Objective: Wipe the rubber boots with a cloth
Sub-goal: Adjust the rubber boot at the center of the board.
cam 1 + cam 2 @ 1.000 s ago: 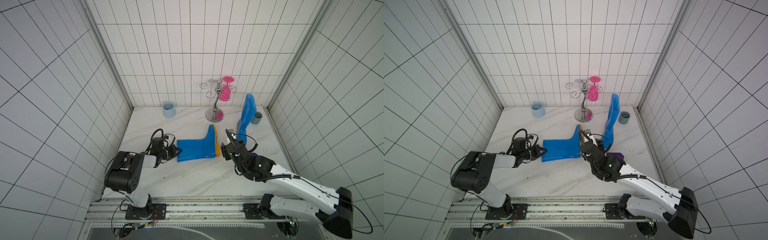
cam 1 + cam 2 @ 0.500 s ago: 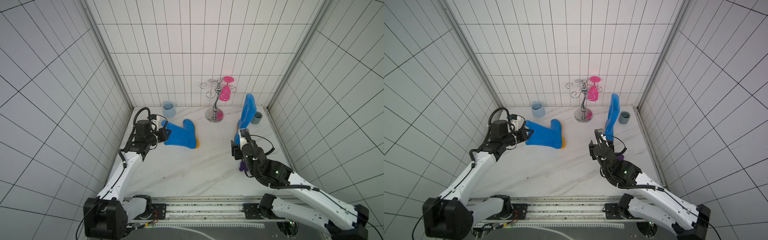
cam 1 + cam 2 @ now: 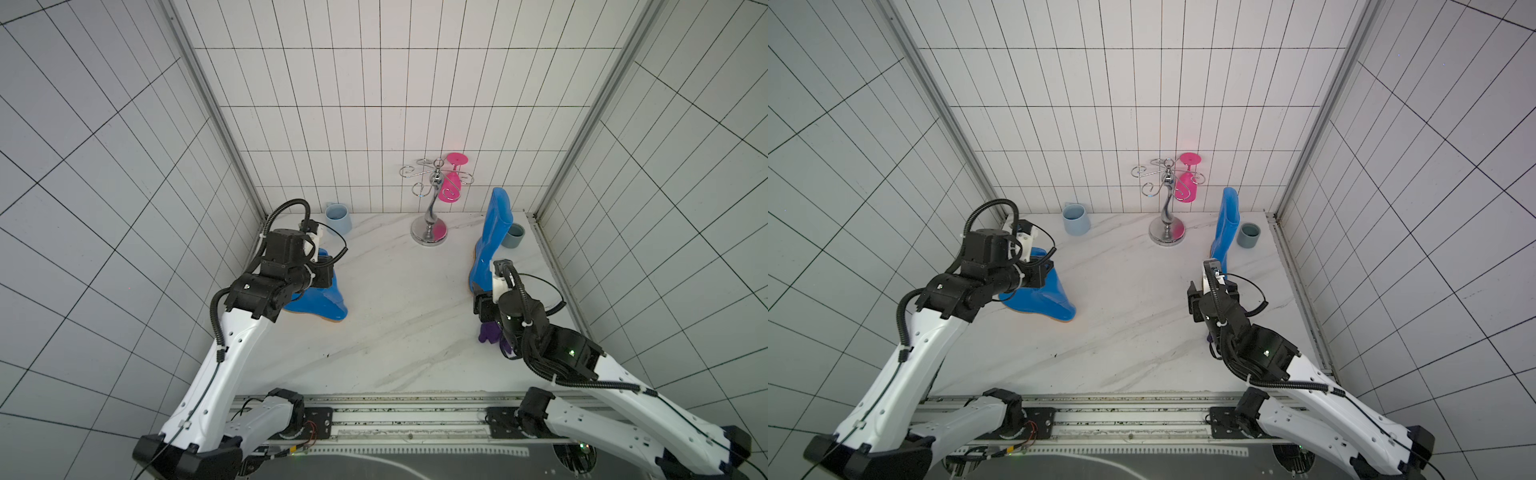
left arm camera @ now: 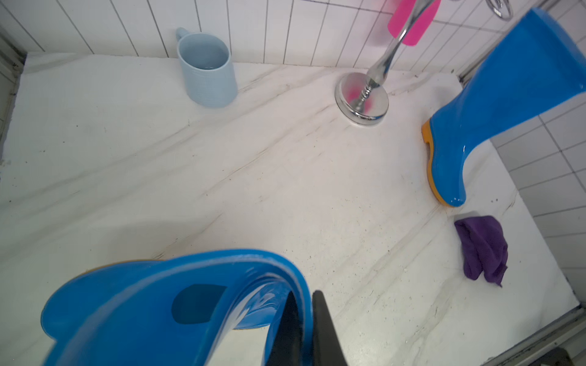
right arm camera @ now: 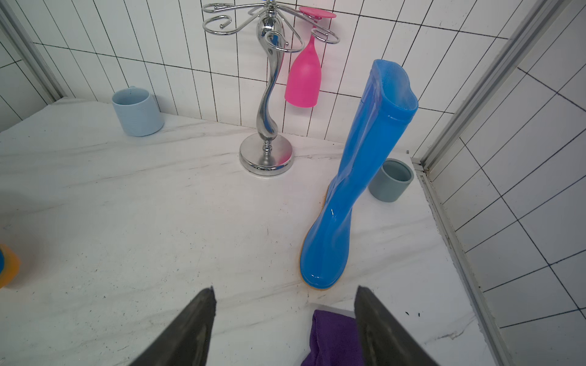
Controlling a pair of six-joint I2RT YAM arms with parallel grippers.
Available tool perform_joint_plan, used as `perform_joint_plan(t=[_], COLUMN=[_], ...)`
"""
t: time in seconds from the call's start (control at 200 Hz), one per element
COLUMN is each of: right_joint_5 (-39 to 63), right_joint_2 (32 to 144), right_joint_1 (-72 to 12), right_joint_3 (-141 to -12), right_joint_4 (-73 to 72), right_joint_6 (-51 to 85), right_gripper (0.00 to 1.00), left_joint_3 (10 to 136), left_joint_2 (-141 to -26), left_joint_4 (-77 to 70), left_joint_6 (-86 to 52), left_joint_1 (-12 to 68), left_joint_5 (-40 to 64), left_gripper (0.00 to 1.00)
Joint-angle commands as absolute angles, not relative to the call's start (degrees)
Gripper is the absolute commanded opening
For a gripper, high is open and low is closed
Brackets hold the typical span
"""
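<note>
Gripping, left arm: the left gripper (image 4: 304,294) is clamped on the top rim of one of the rubber boots (image 4: 126,310), with the rim wall pinched between its two dark fingers.
Held boot, position: well to the left of the chrome glass stand (image 3: 430,232) and nearer the robot's base. Its toe points away from the table's middle in both top views (image 3: 324,297) (image 3: 1050,297). The orange sole faces down; full contact with the table (image 3: 395,311) cannot be confirmed.
Second boot: stands upright (image 5: 348,177) just to the right of the stand, toe toward the robot, touched by neither arm.
Cloth: a crumpled purple heap (image 4: 482,247) on the table, right of the stand and nearer the robot than the upright boot. It is close to that boot's toe but apart from it.
Right arm: the right gripper (image 5: 285,291) hangs over the cloth's spot with fingers spread wide and nothing between them. The cloth (image 5: 333,336) shows low in the gap, partly behind one finger. Contact cannot be judged.
Stand load: one pink glass (image 5: 302,82) hangs upside down.
Other items: a light blue mug (image 3: 338,218) stands left of the stand by the back wall. A grey-blue cup (image 5: 391,180) sits right of the stand, just behind the upright boot.
</note>
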State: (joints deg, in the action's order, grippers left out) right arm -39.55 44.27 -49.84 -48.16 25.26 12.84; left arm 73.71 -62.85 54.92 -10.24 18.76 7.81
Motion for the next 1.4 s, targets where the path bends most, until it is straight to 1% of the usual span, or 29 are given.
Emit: perform_joint_plan(t=[0.0, 0.115, 0.29, 0.545, 0.75, 0.869, 1.039, 1.394], right_joint_5=[-40.25, -40.08, -40.42, -42.98, -45.87, -46.49, -46.85, -46.85], right_joint_2=[44.10, 44.27, 43.87, 42.66, 38.65, 36.98, 36.47, 36.47], right_joint_1=[-49.13, -49.04, -48.88, -48.24, -47.75, -47.48, -47.37, -47.19], right_joint_3=[-45.55, -45.62, -45.60, -45.75, -45.93, -45.79, -45.72, -45.53], right_joint_4=[26.52, 26.50, 26.60, 27.79, 28.74, 29.60, 30.58, 30.59], right_joint_6=[12.98, 13.36, 13.27, 13.84, 15.11, 15.42, 15.99, 16.17], right_gripper=[0.71, 0.71, 0.71, 0.71, 0.71, 0.71, 0.71, 0.71], left_joint_3=[73.68, 71.90, 74.44, 82.58, 87.81, 88.83, 88.74, 92.07], left_joint_2=[-67.40, -74.90, -87.31, -99.00, -107.91, -111.64, -114.63, -119.25], left_joint_4=[56.09, 54.53, 53.91, 51.04, 48.52, 46.92, 44.88, 40.21], left_joint_6=[-7.12, -7.09, -6.11, -7.76, -10.52, -11.95, -14.48, -19.75], left_joint_1=[27.94, 36.08, 43.99, 50.85, 56.06, 57.51, 57.57, 55.05], left_joint_5=[1.90, 1.77, 0.96, 3.83, 6.44, 8.33, 9.49, 11.75], left_gripper=[0.00, 0.00, 0.00, 0.00, 0.00, 0.00, 0.00, 0.00])
